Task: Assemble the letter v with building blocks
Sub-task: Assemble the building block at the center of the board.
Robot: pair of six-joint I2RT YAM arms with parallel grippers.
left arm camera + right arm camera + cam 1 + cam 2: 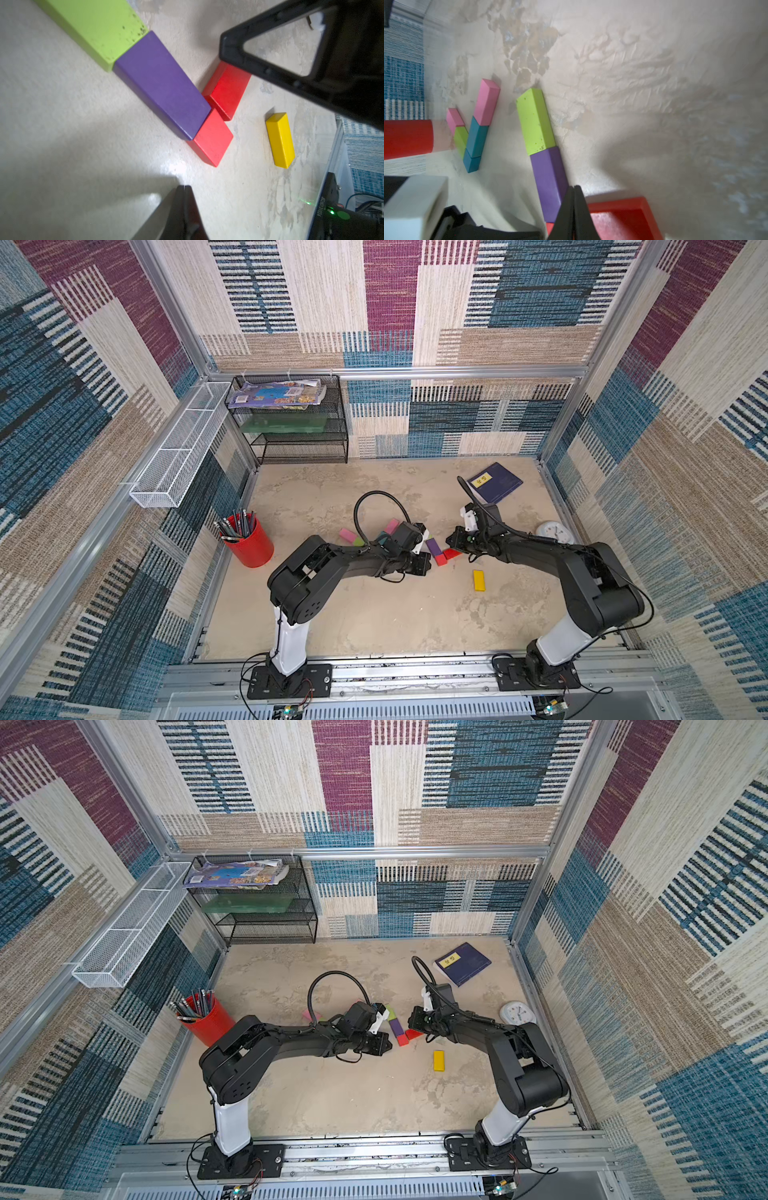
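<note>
A lime green block [97, 27], a purple block [162, 87] and a red block [212, 139] lie end to end in a row. A second red block [227, 89] angles off beside the purple one's end. My right gripper [574, 187] is shut and empty, its tip at that red block [623, 218] next to the purple block [550, 182]. My left gripper [184, 187] is shut and empty, just short of the row. A yellow block [478, 580] lies apart. Pink, lime and teal blocks [477, 137] form a V further left.
A red pencil cup [249, 545] stands at the left. A dark blue book [494, 482] and a white clock [552, 533] lie at the right. A black mesh shelf [291, 423] and a white mesh basket [178, 448] line the back left.
</note>
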